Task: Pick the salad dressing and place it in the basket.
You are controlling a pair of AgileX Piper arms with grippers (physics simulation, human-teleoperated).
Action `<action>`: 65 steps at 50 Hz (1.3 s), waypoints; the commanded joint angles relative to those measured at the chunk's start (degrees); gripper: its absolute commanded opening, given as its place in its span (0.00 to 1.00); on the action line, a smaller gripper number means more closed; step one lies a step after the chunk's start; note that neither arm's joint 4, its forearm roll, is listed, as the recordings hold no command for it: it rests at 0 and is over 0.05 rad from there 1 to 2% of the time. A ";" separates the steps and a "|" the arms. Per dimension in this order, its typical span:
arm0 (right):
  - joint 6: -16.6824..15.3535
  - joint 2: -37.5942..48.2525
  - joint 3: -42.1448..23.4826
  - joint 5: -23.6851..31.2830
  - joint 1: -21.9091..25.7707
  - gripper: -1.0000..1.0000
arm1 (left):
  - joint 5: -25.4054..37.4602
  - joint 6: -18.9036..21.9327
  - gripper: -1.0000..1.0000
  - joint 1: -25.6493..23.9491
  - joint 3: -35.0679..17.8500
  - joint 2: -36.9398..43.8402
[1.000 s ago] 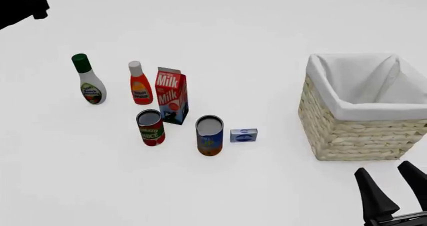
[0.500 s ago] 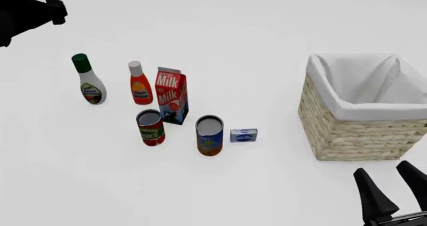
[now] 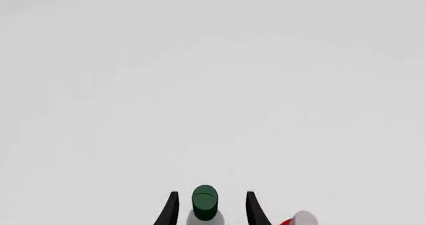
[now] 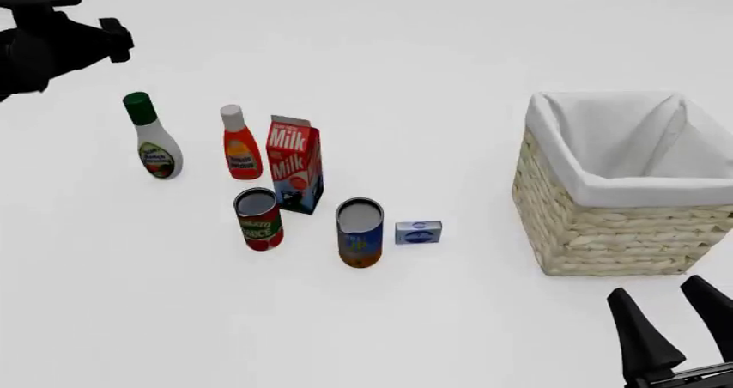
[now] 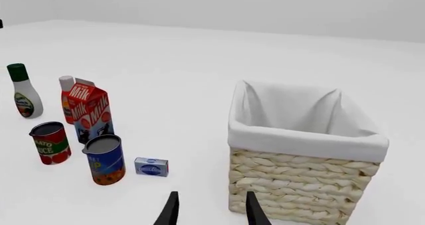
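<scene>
The salad dressing [image 4: 153, 139] is a white curvy bottle with a dark green cap, standing upright at the left of the grocery group. It also shows in the right wrist view [image 5: 25, 92]. In the left wrist view its green cap [image 3: 204, 201] sits between the open fingers of my left gripper [image 3: 208, 211], seen from above. In the front view the left arm [image 4: 51, 36] hangs high at the upper left, its fingers in view. The basket [image 4: 627, 184] stands at the right, wicker with white lining [image 5: 302, 140]. My right gripper [image 4: 685, 324] is open and empty near the front right.
A red bottle with white cap [image 4: 239, 144], a milk carton [image 4: 295, 163], two open cans [image 4: 259, 219] [image 4: 360, 233] and a small blue box [image 4: 418, 233] stand right of the salad dressing. The red bottle's cap [image 3: 302, 218] shows beside my left fingers.
My left arm has moved rightward and forward at the upper left of the front view, coming over the salad dressing. The right arm and the groceries have not moved.
</scene>
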 commanded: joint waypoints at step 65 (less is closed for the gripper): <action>0.49 0.00 0.09 0.77 0.85 1.00 | -1.86 -3.09 1.00 0.63 -4.64 14.07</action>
